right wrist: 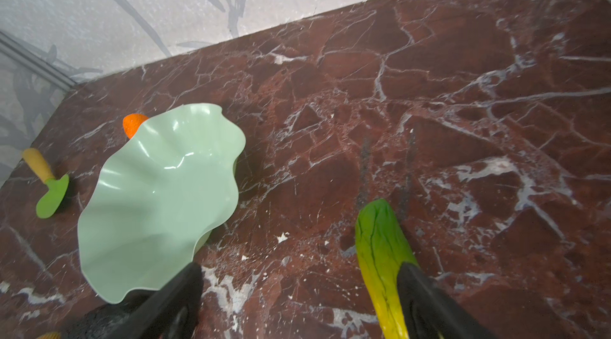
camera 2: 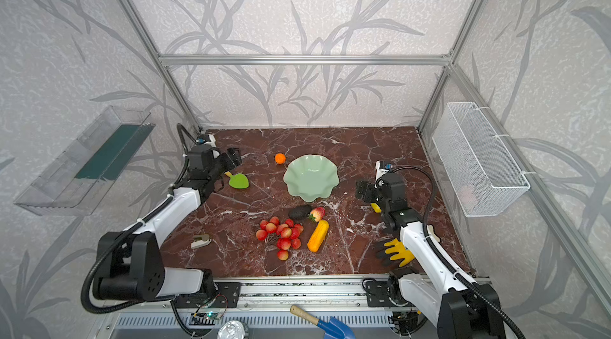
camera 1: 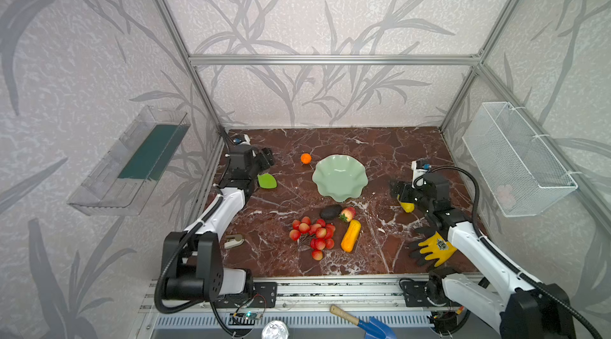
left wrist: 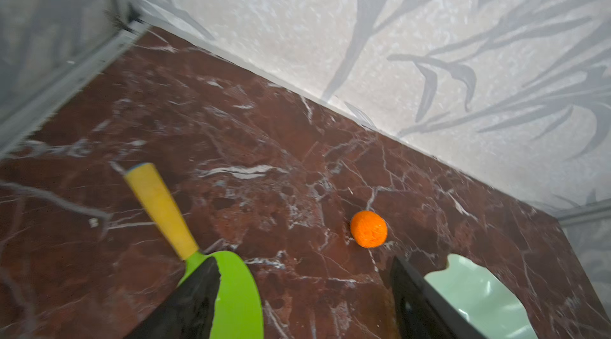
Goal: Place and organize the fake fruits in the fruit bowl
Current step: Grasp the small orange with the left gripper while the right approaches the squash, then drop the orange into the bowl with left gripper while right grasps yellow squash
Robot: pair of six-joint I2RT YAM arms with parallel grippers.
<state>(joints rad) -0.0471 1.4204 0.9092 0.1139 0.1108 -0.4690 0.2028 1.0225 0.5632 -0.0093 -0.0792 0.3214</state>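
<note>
Both top views first. The fruit bowl (camera 1: 340, 177) sits empty on the worktop (camera 1: 380, 149), a little beyond its middle. The small orange ball (camera 1: 305, 158) lies just beside the bowl's far-left rim. On the near side of the bowl the avocado (camera 1: 330, 211) and the strawberry (camera 1: 348, 214) lie side by side. Nearer again come the bunch of red berries (camera 1: 314, 234) and, on its right, the long yellow-orange fruit (camera 1: 351, 235). My left claw (camera 1: 269, 157) hangs at the far left above the green shovel (camera 1: 267, 181). My right claw (camera 1: 395, 188) hangs to the right of the bowl, over a green-to-yellow fruit (camera 1: 407, 206). The yellow-and-black glove (camera 1: 434, 248) lies under my right forearm.

Left wrist view now. My left claw (left wrist: 304, 264) is released, its fingers wide with worktop and part of the shovel's blade seen between them. The orange ball (left wrist: 368, 229) is just ahead, the shovel (left wrist: 238, 287) is under one finger, and the bowl's rim (left wrist: 479, 294) is by the other.

Right wrist view. My right claw (right wrist: 301, 268) is released too and grips nothing. The green-to-yellow fruit (right wrist: 380, 254) lies along the inside of one finger, well apart from the other. The bowl (right wrist: 158, 195) is beside that other finger.
</note>
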